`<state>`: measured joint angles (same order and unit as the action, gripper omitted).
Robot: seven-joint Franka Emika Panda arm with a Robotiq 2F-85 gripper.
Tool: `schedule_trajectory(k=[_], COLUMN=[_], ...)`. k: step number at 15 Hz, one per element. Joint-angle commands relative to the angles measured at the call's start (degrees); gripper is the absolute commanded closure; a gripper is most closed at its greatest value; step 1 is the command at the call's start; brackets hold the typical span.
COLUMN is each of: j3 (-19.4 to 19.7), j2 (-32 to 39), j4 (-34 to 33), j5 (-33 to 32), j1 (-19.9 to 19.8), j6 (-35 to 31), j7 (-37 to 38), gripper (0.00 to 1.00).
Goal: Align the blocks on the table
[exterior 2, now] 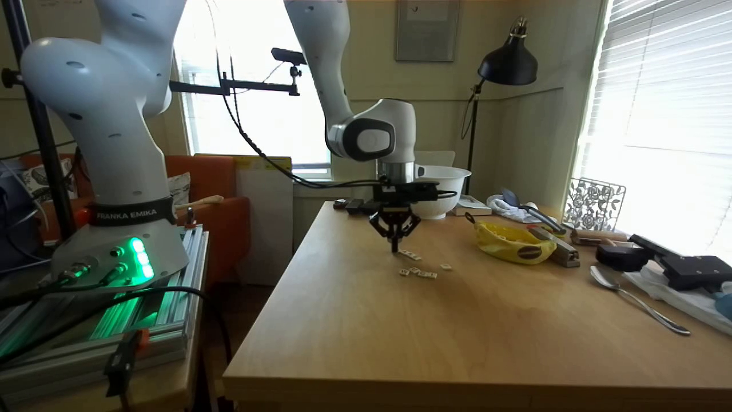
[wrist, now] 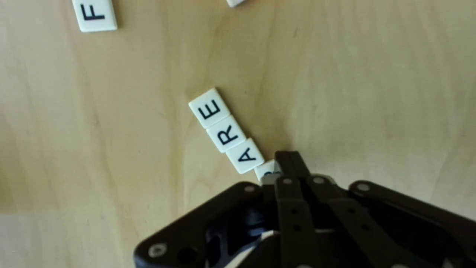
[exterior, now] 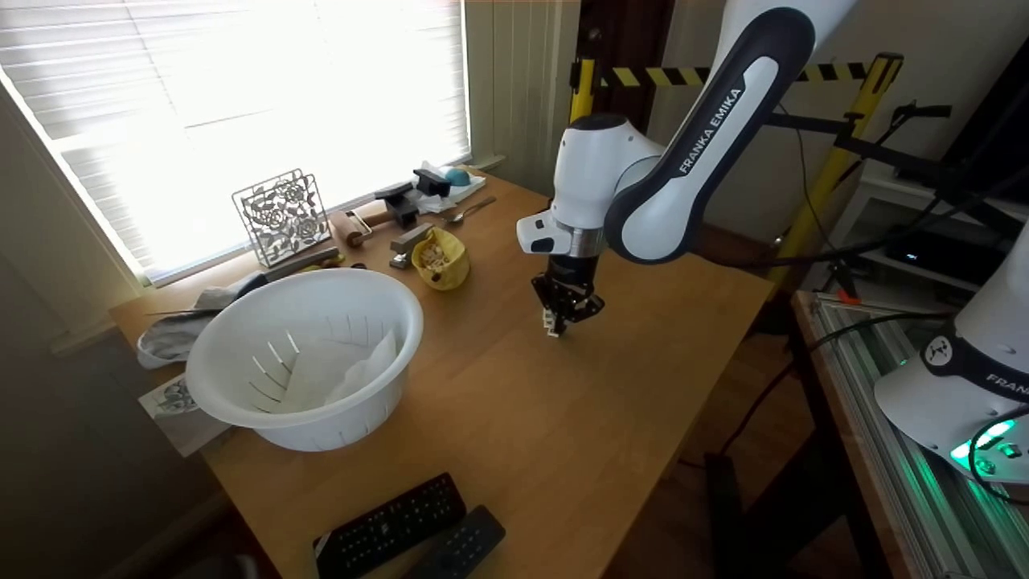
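Four adjoining letter tiles [wrist: 234, 139] are looking light, rigid, slick; I am presenting closed pincer [exterior 2: 394, 246], favouring opposite side edges.

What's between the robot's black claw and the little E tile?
In the wrist view, the R block, the A block and a partly hidden block, its letter unreadable, lie between the E block and the gripper.
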<state>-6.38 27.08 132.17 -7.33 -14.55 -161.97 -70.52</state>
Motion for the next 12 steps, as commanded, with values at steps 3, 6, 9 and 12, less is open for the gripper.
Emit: schedule_trajectory(k=[3,6,9,12], j3=[1.4,1.4,1.2,1.4], j2=[2.6,2.9,3.1,3.1], j4=[-1.9,-2.1,-2.3,-2.3], j5=[-1.3,-1.2,-1.2,-1.3], j1=[0.8,0.9,0.8,0.9], j6=[0.5,0.3,0.2,0.3], j7=[-0.7,-0.8,-1.0,-1.2], gripper=[1.00,1.00,1.00,1.00])
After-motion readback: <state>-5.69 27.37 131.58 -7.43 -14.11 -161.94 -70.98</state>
